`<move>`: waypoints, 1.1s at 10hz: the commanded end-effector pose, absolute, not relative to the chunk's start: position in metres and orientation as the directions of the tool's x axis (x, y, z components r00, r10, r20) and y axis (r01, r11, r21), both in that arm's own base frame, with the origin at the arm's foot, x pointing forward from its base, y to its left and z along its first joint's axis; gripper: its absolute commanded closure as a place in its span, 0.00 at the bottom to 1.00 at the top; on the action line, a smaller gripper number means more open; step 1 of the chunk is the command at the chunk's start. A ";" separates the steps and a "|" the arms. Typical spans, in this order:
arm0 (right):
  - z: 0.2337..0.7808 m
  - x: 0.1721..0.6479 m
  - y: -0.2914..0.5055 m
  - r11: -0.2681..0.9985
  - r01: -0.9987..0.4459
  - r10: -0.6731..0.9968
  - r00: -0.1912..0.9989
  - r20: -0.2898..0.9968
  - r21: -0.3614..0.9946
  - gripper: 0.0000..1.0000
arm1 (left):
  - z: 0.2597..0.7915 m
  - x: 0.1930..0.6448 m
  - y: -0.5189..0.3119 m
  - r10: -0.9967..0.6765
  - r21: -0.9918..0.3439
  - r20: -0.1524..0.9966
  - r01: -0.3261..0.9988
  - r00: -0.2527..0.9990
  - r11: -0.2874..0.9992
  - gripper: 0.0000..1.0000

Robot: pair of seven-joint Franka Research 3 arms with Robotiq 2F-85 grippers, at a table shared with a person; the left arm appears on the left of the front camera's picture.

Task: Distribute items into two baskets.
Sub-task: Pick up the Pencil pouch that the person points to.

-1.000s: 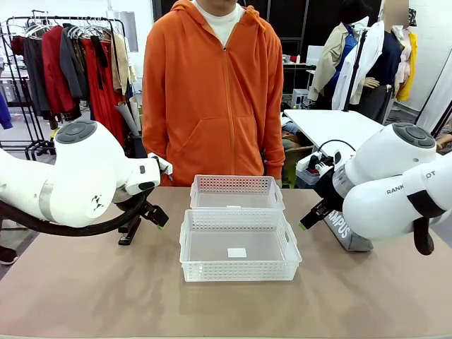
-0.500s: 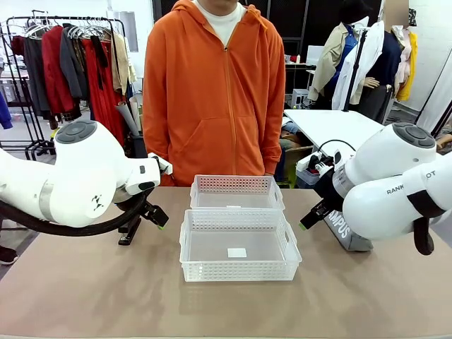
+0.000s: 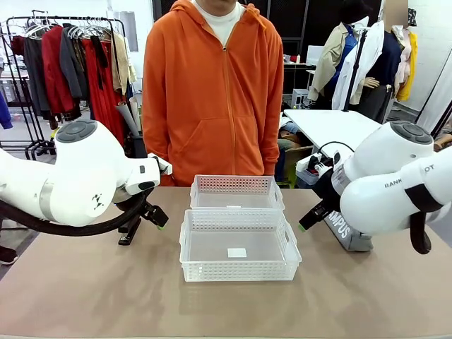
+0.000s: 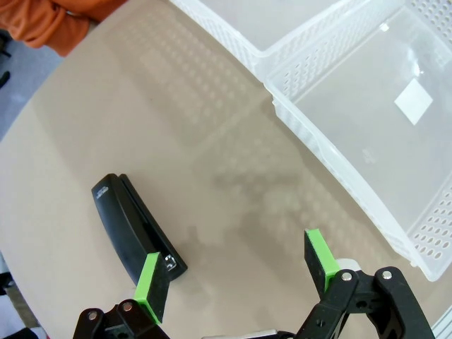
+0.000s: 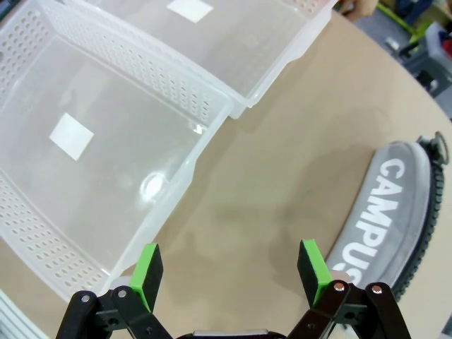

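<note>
Change over the last second is slight: in the front view the right arm (image 3: pixel 395 191) has edged toward 9 o'clock, and the left arm, both baskets and the person (image 3: pixel 212 92) show no shift. I read this as the first stir of an approach, with the task barely begun. The near basket (image 3: pixel 240 271) and far basket (image 3: pixel 233 185) both hold nothing. The left gripper (image 4: pixel 236 272) is released and empty. The stapler (image 4: pixel 134 226) lies flat on the table (image 3: pixel 92 296) at 9 o'clock of the near basket, and its near end sits just under one green pad. It is small, black and closed. The right gripper (image 5: pixel 229 270) is likewise spread wide and empty. The pouch (image 5: pixel 385 212) rests at 3 o'clock of the near basket, well apart from it. It is grey and soft-looking, with white "CAMPUS" lettering and a dark zip edge.
</note>
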State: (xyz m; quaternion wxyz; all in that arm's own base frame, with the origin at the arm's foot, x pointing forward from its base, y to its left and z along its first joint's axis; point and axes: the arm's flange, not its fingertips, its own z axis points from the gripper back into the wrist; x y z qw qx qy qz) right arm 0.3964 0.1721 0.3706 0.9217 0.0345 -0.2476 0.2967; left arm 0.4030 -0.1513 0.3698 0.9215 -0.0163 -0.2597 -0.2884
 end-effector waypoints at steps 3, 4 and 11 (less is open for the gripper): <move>0.394 0.409 0.170 0.834 -0.547 0.462 0.767 0.445 0.077 0.00 | 0.388 0.404 -0.144 -0.506 0.076 0.459 0.535 0.730 0.841 0.00; 0.396 0.411 0.171 0.837 -0.534 0.439 0.786 0.436 0.119 0.00 | 0.395 0.404 -0.142 -0.501 0.043 0.460 0.545 0.733 0.837 0.00; 0.427 0.420 0.163 0.724 -0.486 0.275 0.854 0.442 0.489 0.00 | 0.446 0.410 -0.132 -0.222 -0.467 0.495 0.473 0.840 0.747 0.00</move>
